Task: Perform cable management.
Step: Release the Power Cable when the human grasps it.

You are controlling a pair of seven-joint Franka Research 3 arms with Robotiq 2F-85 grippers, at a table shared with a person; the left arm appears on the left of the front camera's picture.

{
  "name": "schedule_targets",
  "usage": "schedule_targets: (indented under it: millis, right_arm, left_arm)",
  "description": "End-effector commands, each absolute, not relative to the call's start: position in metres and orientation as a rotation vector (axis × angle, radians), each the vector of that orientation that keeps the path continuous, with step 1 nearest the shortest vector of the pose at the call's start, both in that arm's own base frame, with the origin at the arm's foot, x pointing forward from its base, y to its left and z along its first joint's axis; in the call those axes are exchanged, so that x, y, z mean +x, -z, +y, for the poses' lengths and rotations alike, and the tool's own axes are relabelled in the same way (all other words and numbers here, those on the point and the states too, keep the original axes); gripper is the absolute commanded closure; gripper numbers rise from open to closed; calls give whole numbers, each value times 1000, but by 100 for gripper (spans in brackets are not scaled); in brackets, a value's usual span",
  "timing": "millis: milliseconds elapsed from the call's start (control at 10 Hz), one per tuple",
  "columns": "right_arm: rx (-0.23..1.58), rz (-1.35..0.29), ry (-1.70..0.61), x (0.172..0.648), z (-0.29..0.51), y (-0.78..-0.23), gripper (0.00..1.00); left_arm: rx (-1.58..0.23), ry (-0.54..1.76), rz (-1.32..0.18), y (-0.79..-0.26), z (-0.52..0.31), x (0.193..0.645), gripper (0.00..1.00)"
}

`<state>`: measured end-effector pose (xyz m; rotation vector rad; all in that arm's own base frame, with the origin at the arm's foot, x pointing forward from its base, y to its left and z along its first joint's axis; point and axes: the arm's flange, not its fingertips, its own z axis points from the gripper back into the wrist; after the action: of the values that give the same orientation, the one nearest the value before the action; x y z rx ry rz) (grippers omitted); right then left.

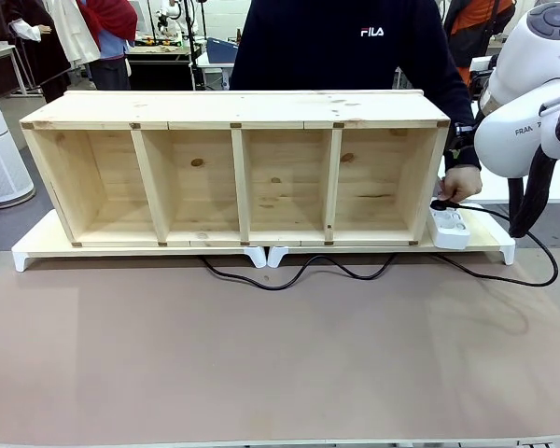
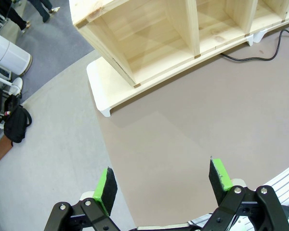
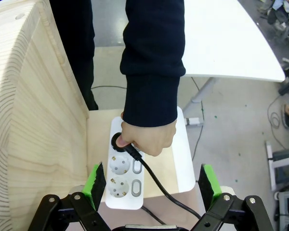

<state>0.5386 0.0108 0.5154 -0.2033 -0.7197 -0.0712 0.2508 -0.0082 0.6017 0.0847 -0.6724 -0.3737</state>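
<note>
The black cable point(image 1: 299, 273) snakes along the table in front of the wooden shelf and loops right to a white power strip point(image 1: 451, 227) at the shelf's right end. A person's hand point(image 3: 147, 139) holds the black plug point(image 3: 118, 142) at the strip's point(image 3: 125, 185) top socket, and the cable point(image 3: 159, 185) trails down from it. My right gripper point(image 3: 151, 180) hovers open just above the strip, its green pads to either side. My left gripper point(image 2: 163, 180) is open and holds nothing above the brown table near the shelf's left end. A stretch of cable point(image 2: 260, 57) shows at the left wrist view's far right.
The four-compartment wooden shelf point(image 1: 233, 112) lies on a low board with white feet point(image 1: 23, 257) across the back of the table. The person stands behind it. My right arm point(image 1: 527, 121) and its black hose hang at the far right. Brown tabletop point(image 1: 261, 355) spreads in front.
</note>
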Motion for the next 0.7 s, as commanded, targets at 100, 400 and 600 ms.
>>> schedule_targets:
  millis: [100,400,600]
  right_arm:
    - [-192,-708,63,534,7,-517,0]
    - [-192,-708,63,534,7,-517,0]
    - [-192,-708,63,534,7,-517,0]
  left_arm:
    - [83,372,-674,-602,-7,251,0]
    - [83,372,-674,-602,-7,251,0]
    - [83,372,-674,-602,-7,251,0]
